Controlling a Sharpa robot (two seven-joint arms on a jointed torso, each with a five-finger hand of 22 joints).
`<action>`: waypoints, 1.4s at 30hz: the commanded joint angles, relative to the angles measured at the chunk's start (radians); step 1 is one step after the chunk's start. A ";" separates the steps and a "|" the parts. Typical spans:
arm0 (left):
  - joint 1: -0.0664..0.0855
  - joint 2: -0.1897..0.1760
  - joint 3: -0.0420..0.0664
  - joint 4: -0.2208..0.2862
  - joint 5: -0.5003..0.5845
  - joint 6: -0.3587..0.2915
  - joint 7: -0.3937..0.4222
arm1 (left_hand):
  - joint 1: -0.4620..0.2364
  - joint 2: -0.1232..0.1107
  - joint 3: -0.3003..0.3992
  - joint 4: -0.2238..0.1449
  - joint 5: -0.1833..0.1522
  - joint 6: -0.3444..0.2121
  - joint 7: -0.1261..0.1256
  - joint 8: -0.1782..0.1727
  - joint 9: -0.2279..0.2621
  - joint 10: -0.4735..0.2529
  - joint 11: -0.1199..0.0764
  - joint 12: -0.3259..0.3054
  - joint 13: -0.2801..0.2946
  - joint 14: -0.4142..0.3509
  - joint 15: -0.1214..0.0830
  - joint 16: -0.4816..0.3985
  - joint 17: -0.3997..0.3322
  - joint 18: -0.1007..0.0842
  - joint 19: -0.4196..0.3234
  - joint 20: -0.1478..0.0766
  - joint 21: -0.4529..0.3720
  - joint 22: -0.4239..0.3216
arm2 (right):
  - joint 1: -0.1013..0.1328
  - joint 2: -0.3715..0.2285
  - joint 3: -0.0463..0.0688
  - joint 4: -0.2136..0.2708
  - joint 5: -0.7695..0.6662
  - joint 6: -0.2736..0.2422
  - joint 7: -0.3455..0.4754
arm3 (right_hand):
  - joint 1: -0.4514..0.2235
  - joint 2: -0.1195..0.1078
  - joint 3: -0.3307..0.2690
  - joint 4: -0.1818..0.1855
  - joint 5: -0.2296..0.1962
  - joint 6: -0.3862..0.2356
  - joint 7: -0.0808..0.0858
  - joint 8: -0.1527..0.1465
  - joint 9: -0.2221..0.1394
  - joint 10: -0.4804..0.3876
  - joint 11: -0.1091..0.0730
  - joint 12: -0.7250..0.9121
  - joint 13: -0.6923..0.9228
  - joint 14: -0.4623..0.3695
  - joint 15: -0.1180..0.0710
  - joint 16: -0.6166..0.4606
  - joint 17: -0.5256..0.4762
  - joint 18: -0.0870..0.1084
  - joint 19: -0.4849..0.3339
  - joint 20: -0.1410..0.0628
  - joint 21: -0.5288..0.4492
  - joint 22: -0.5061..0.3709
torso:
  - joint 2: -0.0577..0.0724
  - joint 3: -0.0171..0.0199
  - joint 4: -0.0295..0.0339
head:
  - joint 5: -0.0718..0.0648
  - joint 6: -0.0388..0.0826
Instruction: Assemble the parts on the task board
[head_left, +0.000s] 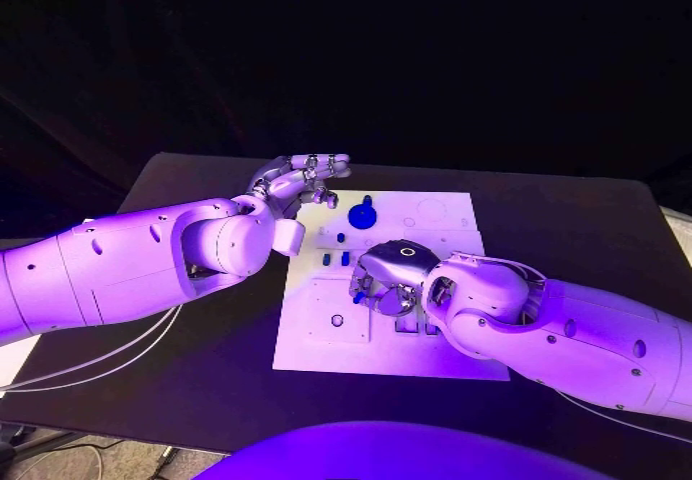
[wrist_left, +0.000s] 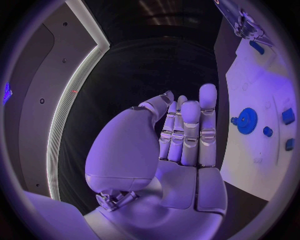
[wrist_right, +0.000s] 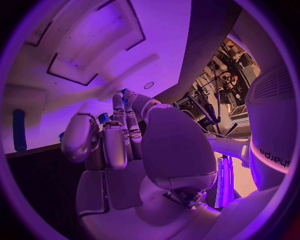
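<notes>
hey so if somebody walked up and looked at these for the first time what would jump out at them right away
Probably the right hand, bent down over the middle of the white task board with small blue parts beside it. Next, the left hand, raised with nothing in it over the board's far left corner. Near it, a round blue gear stands out on the board's far side.

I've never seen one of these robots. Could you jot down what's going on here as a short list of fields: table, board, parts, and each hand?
table: black, bears the board
board: white plate at the middle of the table
gear: blue, on the board's far part, also seen from the left wrist
left hand: raised at the board's far left corner, fingers straight and close together, holding nothing
right hand: low over the board's middle, fingers curled in by a small blue part; whether it holds it cannot be told
</notes>
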 joint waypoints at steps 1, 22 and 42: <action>0.000 0.001 0.001 0.001 -0.001 0.020 0.000 | -0.003 0.009 -0.006 -0.002 0.000 -0.008 -0.001 0.003 -0.002 -0.007 -0.001 0.005 0.002 -0.007 0.000 -0.003 -0.001 0.011 -0.005 0.000 -0.006 -0.001 | -0.001 0.000 -0.001 -0.001 -0.016 0.028 -0.001 | 0.002 0.009 0.004 -0.004 0.002 0.001 0.003 0.003 0.001 0.013 -0.006 0.000 0.000 0.060 0.004 0.003 0.001 0.005 0.007 0.000 0.001 0.000 | 0.000 0.0003 -0.0004 | 0.000 -0.001; 0.000 0.001 0.001 0.003 -0.001 0.025 -0.005 | -0.003 0.010 -0.008 -0.002 0.000 -0.010 -0.001 0.003 -0.002 -0.010 0.000 0.006 0.002 -0.009 0.000 -0.004 -0.004 0.011 -0.006 0.001 -0.011 -0.004 | -0.001 0.036 -0.006 -0.025 -0.050 0.090 -0.066 | -0.057 -0.017 -0.018 0.011 0.023 -0.039 0.018 -0.024 -0.003 -0.033 0.013 -0.041 -0.022 0.057 0.019 -0.002 -0.008 0.006 0.001 0.013 -0.006 -0.012 | 0.001 -0.0004 0.0007 | 0.001 -0.005; 0.000 -0.003 0.001 0.002 -0.001 0.026 -0.011 | -0.002 0.010 -0.010 -0.003 0.000 -0.011 0.000 0.003 -0.002 -0.012 0.000 0.007 0.001 -0.010 0.000 -0.005 -0.007 0.012 -0.007 0.001 -0.015 -0.007 | 0.001 -0.049 0.004 0.055 -0.049 -0.041 -0.060 | -0.082 -0.067 -0.088 0.016 0.044 -0.109 0.042 -0.031 -0.023 -0.194 0.045 -0.031 -0.040 0.038 0.046 -0.049 -0.071 0.028 -0.048 0.035 -0.082 -0.125 | 0.000 -0.0002 0.0002 | -0.006 0.001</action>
